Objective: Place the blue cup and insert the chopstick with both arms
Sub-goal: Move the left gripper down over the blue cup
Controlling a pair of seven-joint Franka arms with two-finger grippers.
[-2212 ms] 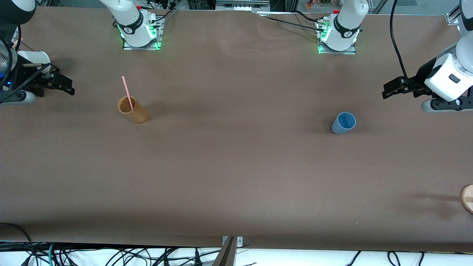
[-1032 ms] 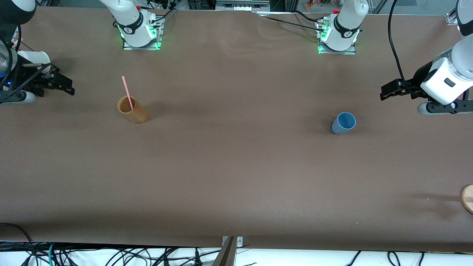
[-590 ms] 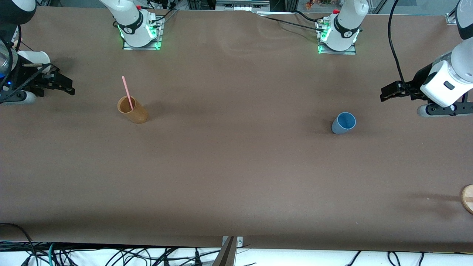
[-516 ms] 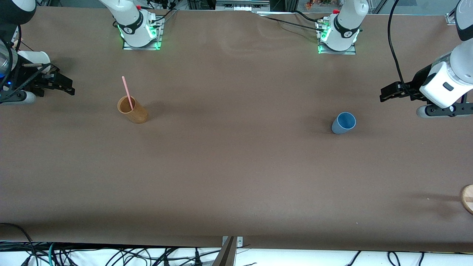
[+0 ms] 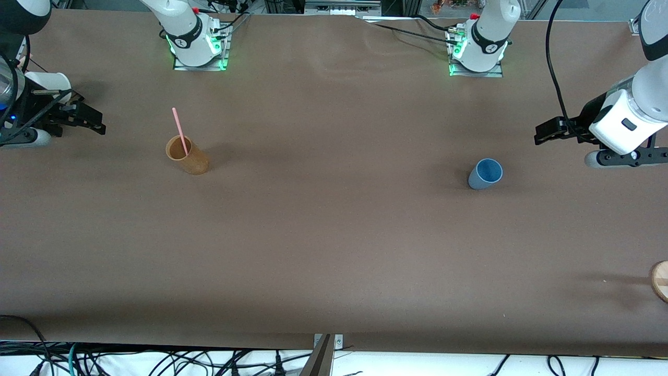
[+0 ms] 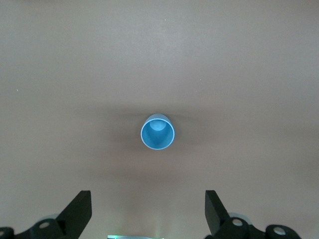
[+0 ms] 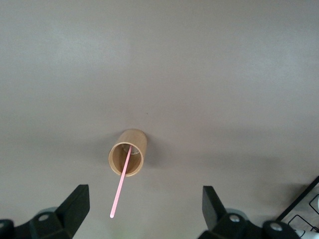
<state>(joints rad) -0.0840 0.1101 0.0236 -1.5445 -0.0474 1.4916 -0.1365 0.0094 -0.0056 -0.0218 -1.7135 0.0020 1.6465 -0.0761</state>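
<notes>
Change since the earlier frames: the left gripper [image 5: 545, 137] is being edged inward from the left arm's end of the table, toward the blue cup [image 5: 485, 174]; nothing else is being displaced.

Left gripper: fingers [image 6: 79, 209] are being held wide apart, nothing between them; the cup is being framed between them in the left wrist view, well apart. An approach for a grasp is judged to be under way, with lowering and closing not yet begun.

Blue cup: is standing upright and empty on the table [image 5: 334, 235], toward the left arm's end.

Chopstick [image 5: 180, 130]: is being kept, leaning, in the brown cup [image 5: 188, 155] toward the right arm's end, well apart from the blue cup.

Right gripper [image 5: 86, 121]: is waiting at the right arm's end, fingers [image 7: 75, 206] spread and empty.

Other items: a wooden disc [image 5: 660, 280] at the table's edge, nearer the front camera. Nothing is obstructing either approach.
</notes>
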